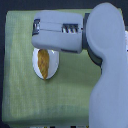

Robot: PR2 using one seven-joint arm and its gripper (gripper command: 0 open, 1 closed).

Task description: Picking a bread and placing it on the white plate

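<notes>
The bread (46, 62), a long golden-brown pastry, lies lengthwise on the white plate (37, 65) near the middle of the green cloth. The plate's upper part is hidden under my gripper (36, 33), which reaches in from the exterior view's right and points left, just above the bread's top end. The bread is not between the fingers. The fingers are hidden beneath the gripper's grey body from this angle, and I cannot make out whether they are open or shut.
A light green cloth (20, 90) covers the table under everything. My thick grey arm (107, 75) fills the right side of the view. Dark background shows along the cloth's left and top edges.
</notes>
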